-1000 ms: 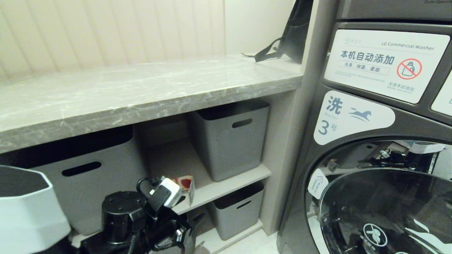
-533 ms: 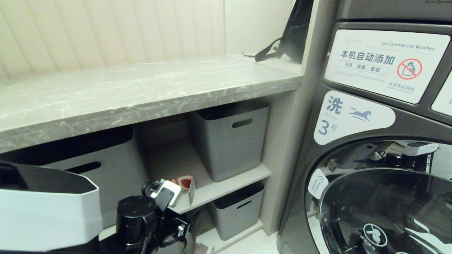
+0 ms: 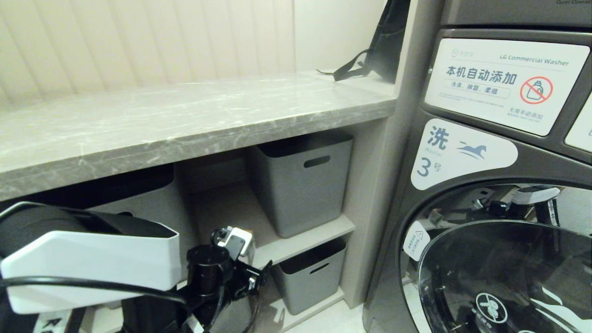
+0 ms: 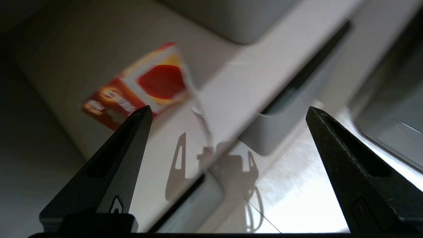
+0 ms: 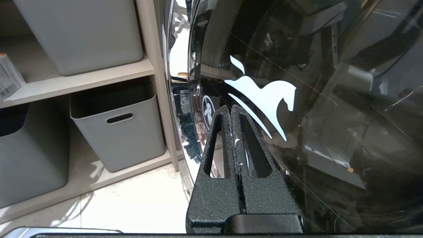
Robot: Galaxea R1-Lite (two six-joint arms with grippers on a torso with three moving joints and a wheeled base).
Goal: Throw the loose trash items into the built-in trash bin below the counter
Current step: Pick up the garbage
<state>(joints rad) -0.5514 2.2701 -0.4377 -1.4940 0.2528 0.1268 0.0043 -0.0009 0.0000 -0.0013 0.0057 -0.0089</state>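
Left hand [image 4: 228, 112] spread above shelf [image 4: 231, 89], carton [image 4: 138, 89] near.

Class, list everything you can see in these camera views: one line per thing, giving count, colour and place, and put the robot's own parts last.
counter: one, grey marble-look, above the shelves.
storage tubs: four, grey, two on the shelf, two below it.
carton: one, red-brown and white, on the shelf ahead of the left gripper.
shelf: one, beige, under the counter.
washing machine: one, dark grey, right of the shelves.
backpack: one, black, at the counter's far end.
floor: pale, below the shelves.
left gripper: one, black, open, pointing at the shelf.
right gripper: one, black, shut, facing the washing machine door.
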